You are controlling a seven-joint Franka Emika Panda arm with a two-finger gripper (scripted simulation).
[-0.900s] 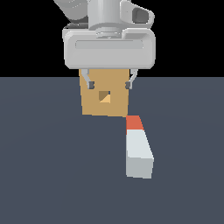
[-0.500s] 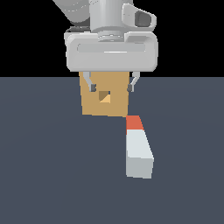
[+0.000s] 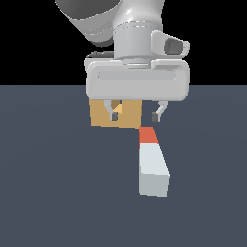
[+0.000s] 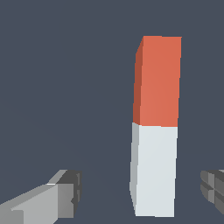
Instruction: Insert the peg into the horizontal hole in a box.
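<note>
The peg (image 3: 152, 161) lies flat on the dark floor, its red-orange end (image 3: 148, 135) pointing toward the tan box (image 3: 102, 117) and its white end nearer the camera. My gripper (image 3: 135, 116) hangs open above the red end, not touching it, and covers about the upper half of the box. Much of the hole (image 3: 116, 104) shows beside one finger. In the wrist view the peg (image 4: 155, 170) runs lengthwise between the two fingers (image 4: 65, 192), and the gripper (image 4: 140, 187) is apart from it on both sides.
The floor (image 3: 53, 193) is a flat dark blue-grey plane, with black background above its far edge. Nothing else stands on it besides the box and the peg.
The gripper has moved down and toward the exterior view's right, from in front of the box's top to above the peg's red end. Peg and box have not moved.
</note>
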